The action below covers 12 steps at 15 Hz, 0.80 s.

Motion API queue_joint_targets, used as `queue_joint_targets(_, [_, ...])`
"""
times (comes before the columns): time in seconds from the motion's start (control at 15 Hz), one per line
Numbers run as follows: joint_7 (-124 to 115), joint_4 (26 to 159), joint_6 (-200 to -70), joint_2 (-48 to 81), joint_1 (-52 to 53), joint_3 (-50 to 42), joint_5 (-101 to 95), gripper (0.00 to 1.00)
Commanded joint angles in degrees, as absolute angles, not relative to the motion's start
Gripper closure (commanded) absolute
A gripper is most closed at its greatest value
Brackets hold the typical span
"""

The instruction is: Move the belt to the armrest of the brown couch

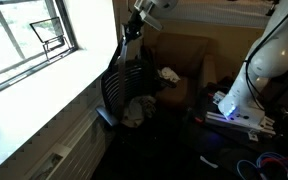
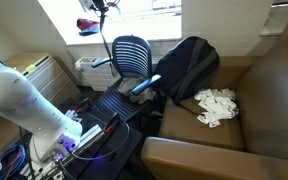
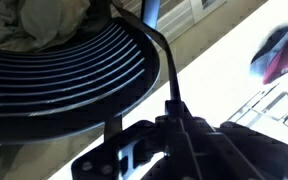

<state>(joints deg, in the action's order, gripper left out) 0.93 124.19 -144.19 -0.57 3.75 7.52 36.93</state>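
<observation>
The belt is a thin dark strap hanging from my gripper, high above the black office chair. In an exterior view it dangles in a curve from the gripper in front of the window. In the wrist view the belt runs from between the fingers over the chair's slatted back. The gripper is shut on the belt's end. The brown couch stands beyond the chair; its seat and near armrest show in an exterior view, well away from the gripper.
A black backpack and white cloth lie on the couch. A pale cloth bundle sits on the chair. The windowsill runs alongside. The robot base and cables crowd a dark table.
</observation>
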Motion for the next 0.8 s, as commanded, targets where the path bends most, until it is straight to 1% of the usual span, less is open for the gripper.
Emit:
queue_joint_targets(0.0, [-2.5,134.9,-148.8,-12.3,1.7,3.3,35.8,0.99])
queue_joint_targets(0.27, [-3.1,141.3,-153.4,-20.0,-2.1,-3.3,34.5,0.99])
queue_joint_targets(0.33, [-2.0,141.7,-156.2,-19.2,-2.6,-5.2,35.3,0.99])
queue_joint_targets(0.4, [-1.2,140.4,-162.1,-14.8,-0.3,-5.1,38.5,0.99])
queue_joint_targets(0.47, [-2.7,139.7,-155.2,-18.0,-0.9,-5.6,35.3,0.99])
queue_joint_targets(0.53, [-2.3,140.1,-156.2,-17.8,-1.0,-6.4,35.3,0.95])
queue_joint_targets(0.6, [-2.3,140.1,-156.0,-17.6,-0.9,-6.6,35.2,0.95])
queue_joint_targets(0.67, [-2.4,140.1,-156.0,-17.6,-0.7,-6.4,35.2,0.99])
queue_joint_targets(0.73, [-7.4,139.9,-158.9,-15.9,-3.4,-4.9,31.5,0.99])
